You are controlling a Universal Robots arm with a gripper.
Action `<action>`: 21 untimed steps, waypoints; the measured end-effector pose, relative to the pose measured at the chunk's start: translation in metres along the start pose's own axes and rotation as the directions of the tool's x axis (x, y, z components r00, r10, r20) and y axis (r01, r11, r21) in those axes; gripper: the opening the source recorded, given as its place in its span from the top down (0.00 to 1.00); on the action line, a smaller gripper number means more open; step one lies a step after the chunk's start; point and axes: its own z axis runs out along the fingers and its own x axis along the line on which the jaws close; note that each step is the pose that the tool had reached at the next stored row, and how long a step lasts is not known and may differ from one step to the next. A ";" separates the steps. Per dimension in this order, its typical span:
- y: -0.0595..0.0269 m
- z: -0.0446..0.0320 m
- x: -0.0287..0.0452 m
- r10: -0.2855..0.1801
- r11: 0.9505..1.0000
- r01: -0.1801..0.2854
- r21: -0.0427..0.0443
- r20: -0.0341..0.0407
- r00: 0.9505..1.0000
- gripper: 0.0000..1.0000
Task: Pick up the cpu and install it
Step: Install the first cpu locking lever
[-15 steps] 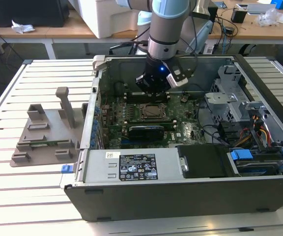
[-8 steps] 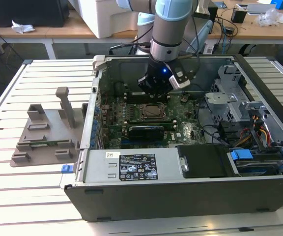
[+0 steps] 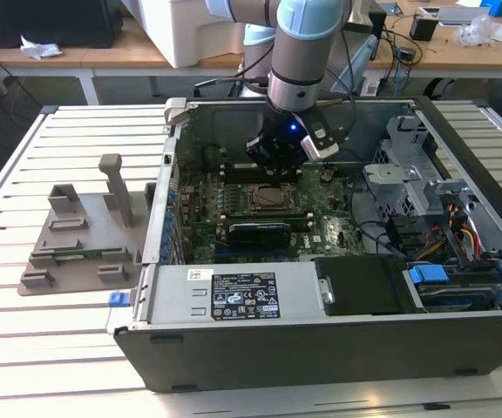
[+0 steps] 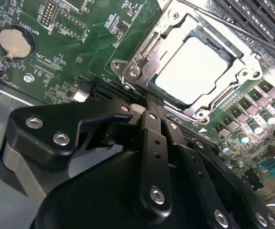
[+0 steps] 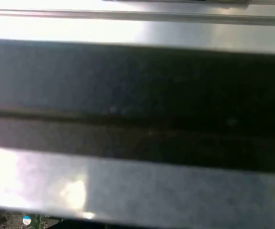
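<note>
The cpu (image 4: 191,71) lies seated in the motherboard socket (image 4: 142,59), framed by its metal bracket. The hand (image 4: 149,102), fingers closed together and holding nothing, hovers just beside the socket, inside the open computer case (image 3: 338,348) on the bench (image 3: 50,348).

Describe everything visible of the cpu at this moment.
The cpu, a flat square chip with a pale silvery metal top plate, lies seated flat in the socket on the green motherboard, framed by the silvery metal retention bracket. The black gripper is just beside the socket, not touching the chip.
</note>
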 end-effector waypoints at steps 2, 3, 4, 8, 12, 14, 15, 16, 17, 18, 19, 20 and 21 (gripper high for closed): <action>0.0004 -0.0001 -0.0005 0.000 1.000 0.000 0.000 0.000 1.000 0.89; 0.0006 -0.0001 -0.0007 0.000 1.000 0.000 0.000 0.000 1.000 0.89; 0.0012 0.0001 -0.0011 0.000 1.000 0.000 -0.001 0.000 1.000 0.89; 0.0019 -0.0019 -0.0016 0.000 1.000 0.000 0.000 0.001 1.000 0.89; 0.0014 -0.0147 -0.0007 0.001 1.000 -0.001 0.017 -0.001 1.000 0.89; -0.0061 -0.0153 -0.0001 0.001 1.000 -0.001 0.023 -0.001 1.000 0.89; -0.0110 -0.0157 0.0003 0.002 1.000 -0.002 0.028 -0.002 1.000 0.89; -0.0142 -0.0159 0.0005 0.002 0.999 -0.002 0.035 -0.002 1.000 0.89; -0.0166 -0.0161 0.0006 0.003 0.999 -0.003 0.043 -0.003 1.000 0.89; -0.0182 -0.0161 0.0007 0.003 0.999 -0.003 0.052 -0.003 1.000 0.89; -0.0196 -0.0162 0.0009 0.004 0.998 -0.004 0.063 -0.004 1.000 0.89; -0.0231 -0.0166 0.0011 0.006 0.997 -0.005 0.083 -0.005 1.000 0.89; -0.0275 -0.0169 0.0014 0.006 0.996 -0.006 0.090 -0.005 1.000 0.89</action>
